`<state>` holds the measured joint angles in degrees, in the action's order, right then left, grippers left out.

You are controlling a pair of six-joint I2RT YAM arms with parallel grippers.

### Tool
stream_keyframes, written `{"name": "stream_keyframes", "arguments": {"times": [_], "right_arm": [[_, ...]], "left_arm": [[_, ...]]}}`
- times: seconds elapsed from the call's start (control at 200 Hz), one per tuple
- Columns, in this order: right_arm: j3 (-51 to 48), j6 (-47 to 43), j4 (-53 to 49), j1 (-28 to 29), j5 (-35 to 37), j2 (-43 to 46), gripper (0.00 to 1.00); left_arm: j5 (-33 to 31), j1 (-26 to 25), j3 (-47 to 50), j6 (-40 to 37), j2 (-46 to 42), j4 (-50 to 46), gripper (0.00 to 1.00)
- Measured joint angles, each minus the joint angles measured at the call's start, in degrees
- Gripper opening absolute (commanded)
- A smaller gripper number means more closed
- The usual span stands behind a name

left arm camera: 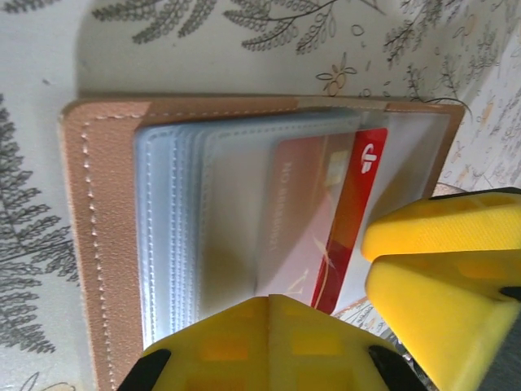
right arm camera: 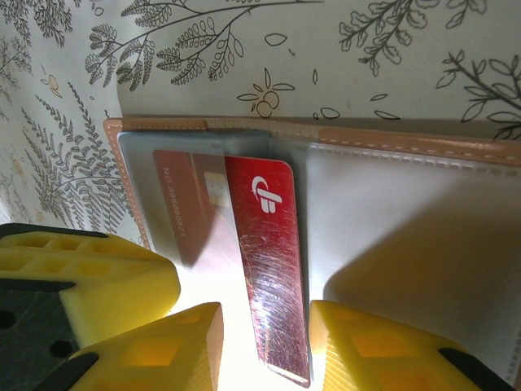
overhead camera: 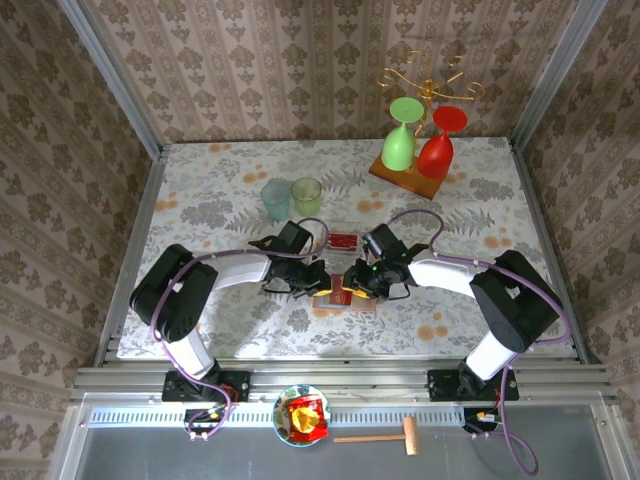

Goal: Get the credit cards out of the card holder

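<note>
— Counting from the left, we've got two cups side by side towards the tabletop's (overhead camera: 200,320) far edge: a pale blue tumbler (overhead camera: 275,199) and a green tumbler (overhead camera: 307,194).
— Next is the left gripper (overhead camera: 325,285). It's clenched, with a yellow finger (left arm camera: 269,342) down on the clear sleeves. We can't tell whether it pinches any.
— One card holder (left arm camera: 98,244), lying open at the middle of the near edge. We count two cards: one red credit card (right arm camera: 269,244) halfway out of a pocket and one red card (overhead camera: 343,241) in a clear case just behind the holder.
— The right gripper (right arm camera: 264,308) has its fingers astride that card's free end. They aren't gripping it.
— At the far right corner there are two glasses, a green goblet (overhead camera: 402,140) and a red goblet (overhead camera: 440,148), on one wooden board (overhead camera: 410,182).
— For room, we see open cloth along the left and right edges and at both near corners. It's tight between the grippers.
</note>
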<state>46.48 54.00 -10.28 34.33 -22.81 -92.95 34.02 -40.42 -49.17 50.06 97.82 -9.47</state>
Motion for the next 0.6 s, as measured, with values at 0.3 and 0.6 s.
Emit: {"name": "stream_keyframes", "arguments": {"times": [0.3,0.6], "right_arm": [[-0.1,0.0,0.7,0.0,-0.2,-0.2,0.33],[-0.1,0.0,1.4,0.0,-0.9,-1.7,0.33]], "left_arm": [[0.0,0.0,0.0,-0.2,0.3,-0.9,0.02],[0.0,0.0,0.0,-0.2,0.5,-0.9,0.02]]}}
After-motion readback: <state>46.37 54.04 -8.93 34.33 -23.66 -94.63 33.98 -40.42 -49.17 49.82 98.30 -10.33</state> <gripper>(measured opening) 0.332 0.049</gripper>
